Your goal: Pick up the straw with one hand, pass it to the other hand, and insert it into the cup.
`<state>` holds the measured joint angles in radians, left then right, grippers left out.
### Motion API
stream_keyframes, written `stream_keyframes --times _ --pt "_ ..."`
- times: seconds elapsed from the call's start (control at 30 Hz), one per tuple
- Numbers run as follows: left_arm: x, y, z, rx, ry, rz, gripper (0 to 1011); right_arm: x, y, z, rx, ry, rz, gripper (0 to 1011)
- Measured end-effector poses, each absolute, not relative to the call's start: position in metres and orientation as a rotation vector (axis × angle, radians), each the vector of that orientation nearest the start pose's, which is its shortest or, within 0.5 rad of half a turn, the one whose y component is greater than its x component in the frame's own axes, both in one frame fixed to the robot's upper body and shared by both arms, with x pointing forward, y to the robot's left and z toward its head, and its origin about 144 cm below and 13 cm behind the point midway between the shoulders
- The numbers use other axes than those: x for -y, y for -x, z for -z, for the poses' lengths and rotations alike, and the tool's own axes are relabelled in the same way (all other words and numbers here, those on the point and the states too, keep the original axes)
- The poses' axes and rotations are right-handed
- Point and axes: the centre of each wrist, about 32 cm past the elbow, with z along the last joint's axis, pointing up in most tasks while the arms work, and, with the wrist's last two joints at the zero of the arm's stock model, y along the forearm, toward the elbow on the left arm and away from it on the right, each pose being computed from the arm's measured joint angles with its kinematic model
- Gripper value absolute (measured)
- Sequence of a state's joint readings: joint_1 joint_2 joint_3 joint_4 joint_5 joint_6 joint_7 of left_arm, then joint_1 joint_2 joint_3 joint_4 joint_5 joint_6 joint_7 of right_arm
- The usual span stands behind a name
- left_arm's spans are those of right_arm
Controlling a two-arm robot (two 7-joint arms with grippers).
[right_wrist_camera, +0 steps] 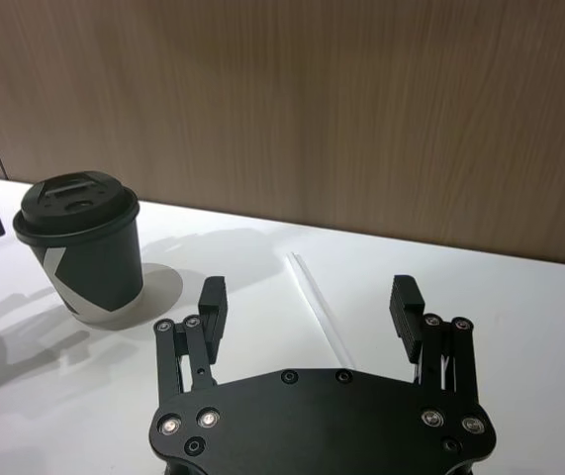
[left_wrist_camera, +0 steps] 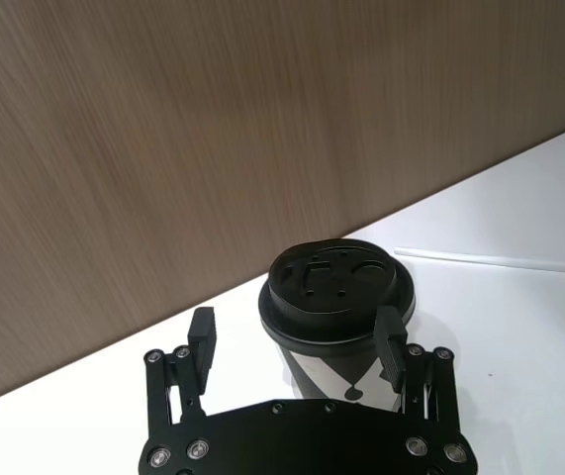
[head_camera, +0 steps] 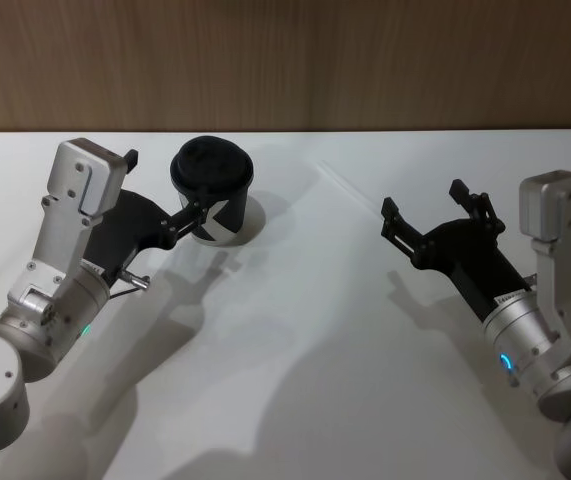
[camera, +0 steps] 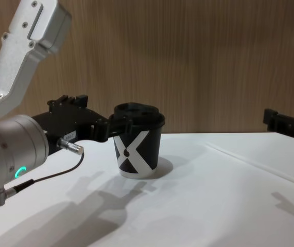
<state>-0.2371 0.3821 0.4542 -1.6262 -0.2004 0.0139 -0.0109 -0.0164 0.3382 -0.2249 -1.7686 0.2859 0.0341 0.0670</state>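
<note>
The thin white paper straw lies flat on the white table, toward its far edge and to the right of the small black paper cup with the white X and black domed lid. It is well apart from the cup and nothing touches it.

Your right gripper is clearly the nearer one. It hovers over the right side of the table with its jaws spread wide and holding nothing. In its wrist view the straw runs straight ahead of it, through the gap between the two fingers. The straw's long axis points away from the gripper toward the far edge, leaning slightly toward the cup's side. The jaws would therefore close across the straw, not along it, which is the alignment you want. I judge that the pick calls for a short advance and a descent, with little or no wrist turn.

Your left gripper is at the far left of the table, right up against the cup, jaws also wide and empty. One finger sits just beside the cup's wall, and I cannot tell whether it touches. Mind that finger, because a nudge there could shift the cup.
</note>
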Motion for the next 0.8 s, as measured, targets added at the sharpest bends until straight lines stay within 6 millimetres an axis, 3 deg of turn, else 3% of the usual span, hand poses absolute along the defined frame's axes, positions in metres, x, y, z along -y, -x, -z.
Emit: stream_keyframes --times 0.47,0.8 --pt "-0.198 -0.492 -1.204 0.268 -0.061 -1.124 1003 0.254 -0.440 -1.193 0.130 0.024 1.230 1001" --pt "-0.198 -0.492 -1.204 0.268 -0.061 -1.124 1003 0.269 -0.452 -1.197 0.150 0.072 1.172 1001"
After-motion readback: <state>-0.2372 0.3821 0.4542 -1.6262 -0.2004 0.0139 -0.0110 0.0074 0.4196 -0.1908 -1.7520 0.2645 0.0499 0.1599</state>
